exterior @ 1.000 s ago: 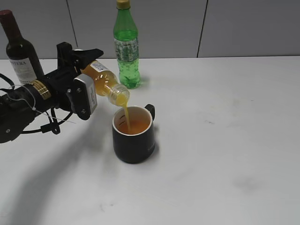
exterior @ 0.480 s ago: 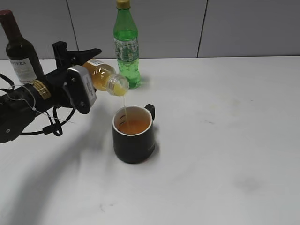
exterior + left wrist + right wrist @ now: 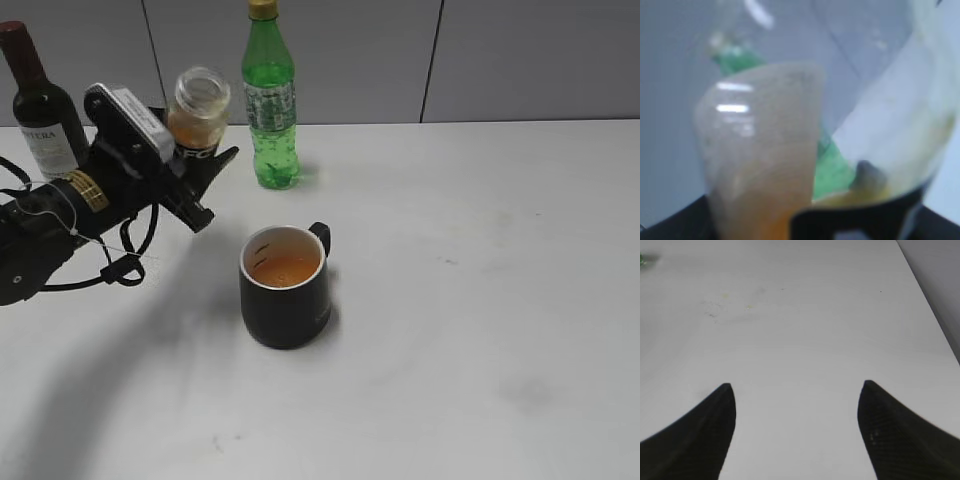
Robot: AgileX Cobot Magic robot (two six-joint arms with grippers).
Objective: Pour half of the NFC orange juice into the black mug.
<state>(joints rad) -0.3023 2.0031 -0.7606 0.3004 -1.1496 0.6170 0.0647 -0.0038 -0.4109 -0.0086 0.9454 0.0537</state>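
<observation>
Up close, left fingers [image 3: 195, 160] grip blurred NFC orange juice [image 3: 197, 118]; right fingers [image 3: 795, 430] spread.

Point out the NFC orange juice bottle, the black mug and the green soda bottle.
NFC orange juice bottle [image 3: 199, 112], exterior view, clear shoulder below the neck.
Black mug [image 3: 287, 315], exterior view, outer front wall.
Green soda bottle [image 3: 271, 105], exterior view, label.

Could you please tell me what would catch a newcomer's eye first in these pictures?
First, the left gripper at the table's left, holding the NFC orange juice upright, mouth open. Next, the black mug near the middle, holding juice. Behind stand a green soda bottle and a dark wine bottle.
</observation>
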